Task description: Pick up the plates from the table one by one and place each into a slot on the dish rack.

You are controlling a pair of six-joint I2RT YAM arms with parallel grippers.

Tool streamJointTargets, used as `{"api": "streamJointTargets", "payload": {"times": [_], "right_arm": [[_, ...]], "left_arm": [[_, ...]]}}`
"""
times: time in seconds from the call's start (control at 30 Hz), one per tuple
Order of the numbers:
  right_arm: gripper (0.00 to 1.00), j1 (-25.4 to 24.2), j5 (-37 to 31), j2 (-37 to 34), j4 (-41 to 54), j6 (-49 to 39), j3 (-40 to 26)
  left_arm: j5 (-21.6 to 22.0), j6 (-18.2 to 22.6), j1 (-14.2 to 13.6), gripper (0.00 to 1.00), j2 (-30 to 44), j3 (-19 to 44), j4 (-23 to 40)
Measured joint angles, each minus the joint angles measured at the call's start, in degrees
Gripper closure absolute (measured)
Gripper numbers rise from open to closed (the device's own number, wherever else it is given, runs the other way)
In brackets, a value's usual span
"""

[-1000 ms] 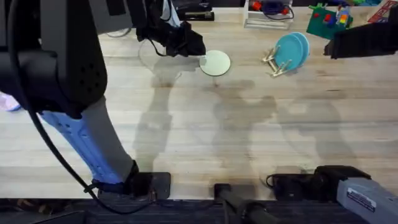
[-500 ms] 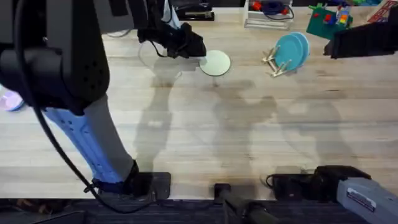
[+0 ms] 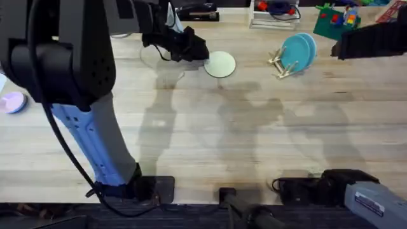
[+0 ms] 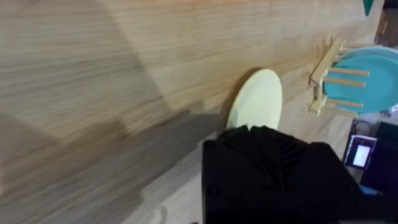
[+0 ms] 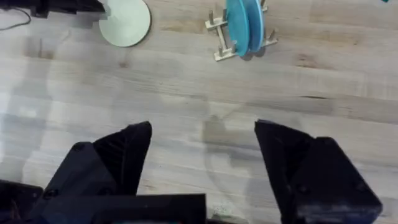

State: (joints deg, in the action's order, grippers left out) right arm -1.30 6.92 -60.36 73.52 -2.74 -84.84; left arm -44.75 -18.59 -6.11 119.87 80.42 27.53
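The pale cream-yellow round plate (image 3: 220, 64) lay flat on the light wooden plank counter (image 3: 254, 140), touching the left pincer (image 3: 198, 53) at its three o'clock; that pincer was clenched. The right pincer (image 5: 202, 163) hung released above bare counter, well apart from the small wooden dowel rack (image 3: 280, 63) holding upright teal-blue plates (image 3: 299, 51).

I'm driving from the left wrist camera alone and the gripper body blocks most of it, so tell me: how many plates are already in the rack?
Observer: Two blue plates stand upright in the dish rack, seen edge-on from the right wrist camera.
Operator: Where is my gripper relative to the cream plate?
Observer: The left gripper sits at the left edge of the cream plate, which lies flat on the table.
Operator: And the other arm?
Observer: The right gripper is open, above bare table, apart from both plate and rack.
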Motion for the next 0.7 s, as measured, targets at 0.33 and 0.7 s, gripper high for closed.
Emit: {"api": "streamJointTargets", "payload": {"times": [0.33, 0.7], "right_arm": [[0.007, 0.00, 0.00, 0.00, 0.00, 0.26, -0.02], [0.007, 0.00, 0.00, -0.01, 0.00, 0.48, -0.02]], "left_arm": [[-0.09, -0.35, 1.42, 0.962, 0.02, 0.00, 0.11], [-1.26, -0.74, 1.37, 0.962, 0.02, 0.00, 0.13]]}}
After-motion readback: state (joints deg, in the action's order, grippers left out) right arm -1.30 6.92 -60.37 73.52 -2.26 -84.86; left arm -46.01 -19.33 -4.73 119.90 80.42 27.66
